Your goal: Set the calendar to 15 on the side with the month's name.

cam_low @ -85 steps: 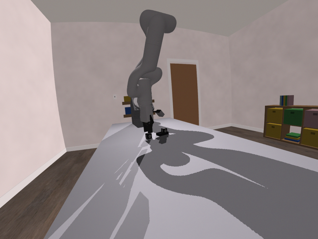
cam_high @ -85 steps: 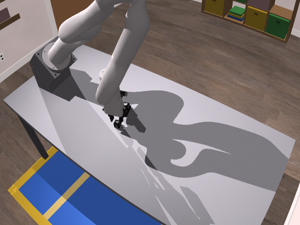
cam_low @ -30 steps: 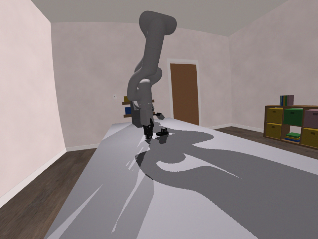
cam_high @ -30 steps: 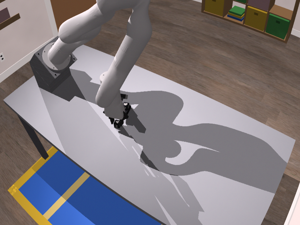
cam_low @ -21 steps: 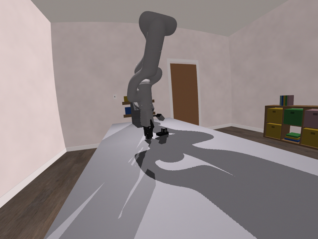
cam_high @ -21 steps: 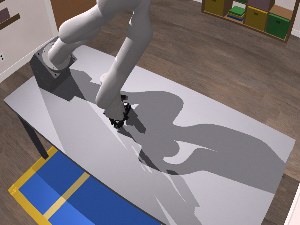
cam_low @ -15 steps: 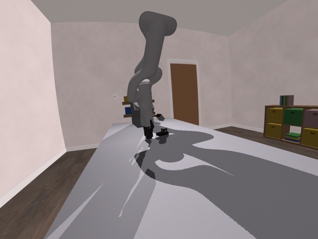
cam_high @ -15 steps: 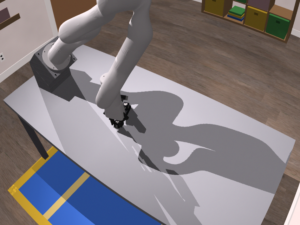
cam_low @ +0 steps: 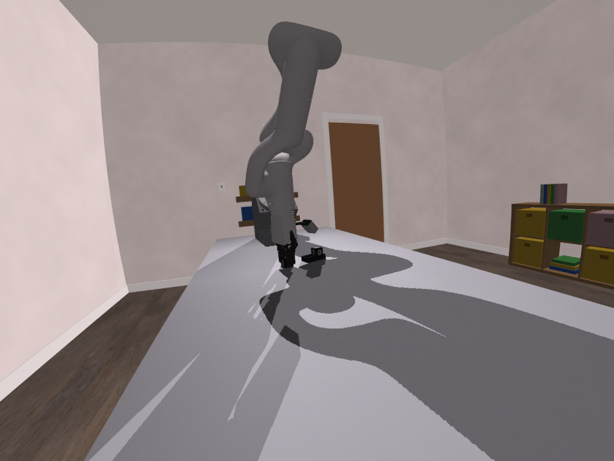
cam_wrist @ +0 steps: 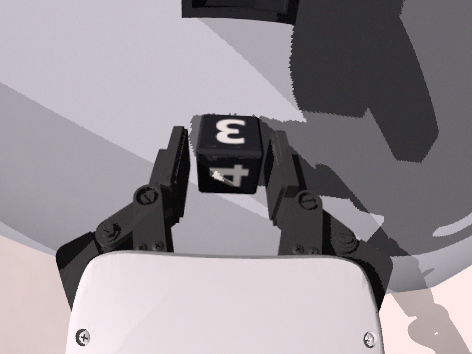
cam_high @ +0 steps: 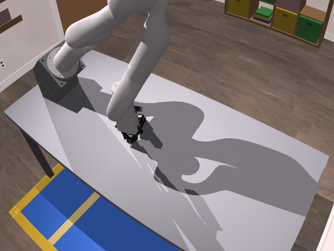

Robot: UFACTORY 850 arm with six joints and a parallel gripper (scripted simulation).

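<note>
A black date cube (cam_wrist: 227,171) (cam_high: 130,139) rests on the grey table (cam_high: 215,175), with a 4 on its top face and a 3 on its far face in the wrist view. My gripper (cam_wrist: 228,147) (cam_high: 131,136) (cam_low: 286,258) is lowered around it and open. One finger stands on each side of the cube, with a narrow gap on both sides. The black calendar tray (cam_high: 142,124) (cam_low: 308,258) lies just beyond the fingers. The second black cube (cam_high: 139,116) (cam_low: 317,252) stands in the tray. The arm hides part of the tray.
The arm's grey base block (cam_high: 53,83) stands at the table's far left corner. A blue and yellow mat (cam_high: 67,210) lies on the floor by the table's near edge. A shelf with coloured boxes (cam_high: 285,18) stands far off across the room.
</note>
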